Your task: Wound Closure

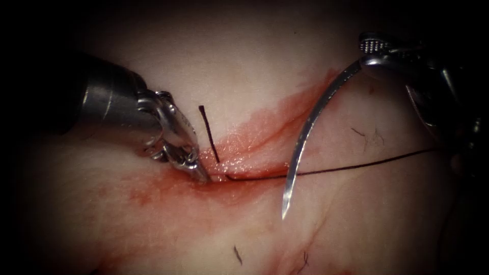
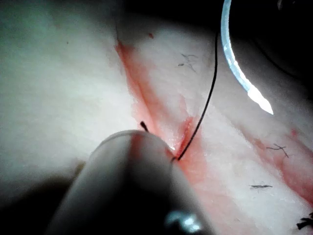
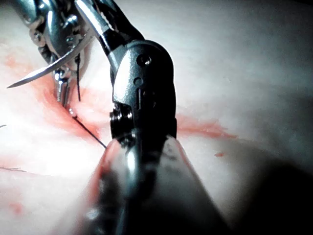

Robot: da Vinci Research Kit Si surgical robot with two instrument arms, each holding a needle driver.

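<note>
My right tool [image 1: 369, 53] is shut on the curved needle [image 1: 310, 127] near its tail end, up at the right. The needle is free of the tissue [image 1: 356, 224], and its point hangs above the right side of the cut [image 1: 244, 168]. Dark thread [image 1: 356, 165] leaves the cut and runs right, crossing behind the needle. My left tool [image 1: 201, 175] has its jaws together, tips pressed into the cut's left end; I cannot tell whether they pinch anything. The needle [image 2: 234, 63] and thread [image 2: 208, 98] show in the left wrist view. The right wrist view shows the needle [image 3: 54, 63] in my right tool [image 3: 95, 27].
A short cut end of thread [image 1: 209, 132] stands up from the tissue just right of the left tool. Red fluid [image 1: 265, 127] stains the tissue along the cut. Small loose bits of thread [image 1: 237, 254] lie on the tissue nearer the front.
</note>
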